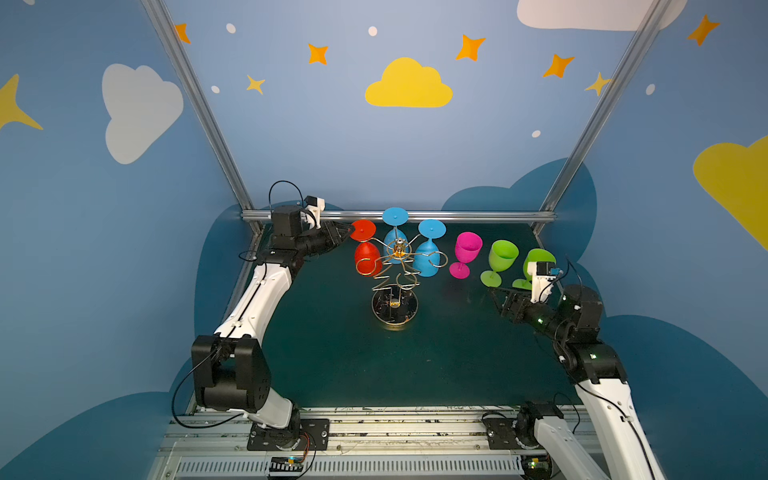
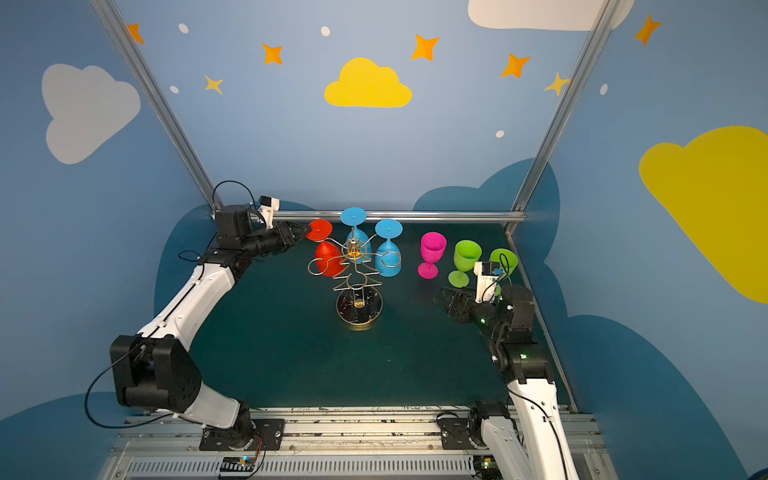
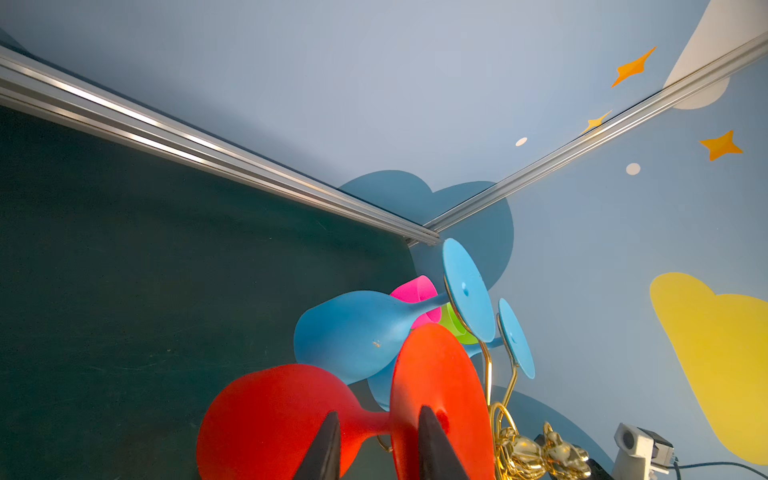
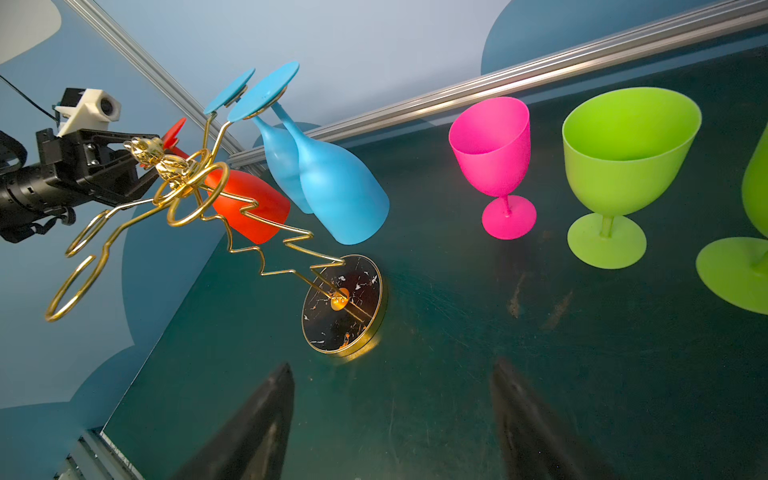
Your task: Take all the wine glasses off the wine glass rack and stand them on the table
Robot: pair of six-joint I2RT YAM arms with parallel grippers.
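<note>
Left gripper (image 3: 379,415) part-open astride foot of red wine glass (image 3: 282,419) hanging on wine glass rack (image 1: 398,249), not clamped, right gripper (image 4: 392,363) wide open, empty, near green glass (image 4: 627,158)

Gold rack (image 1: 394,309), red wine glass (image 1: 366,255)

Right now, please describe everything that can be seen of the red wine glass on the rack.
The red wine glass looks like matte, opaque plastic: a rounded bowl, a stem and a flat round foot. It hangs upside down, foot up, from a looped arm of the gold rack, on its left side, beside two blue glasses. The left gripper has one finger either side of the foot's rim; whether it presses I cannot tell.
</note>
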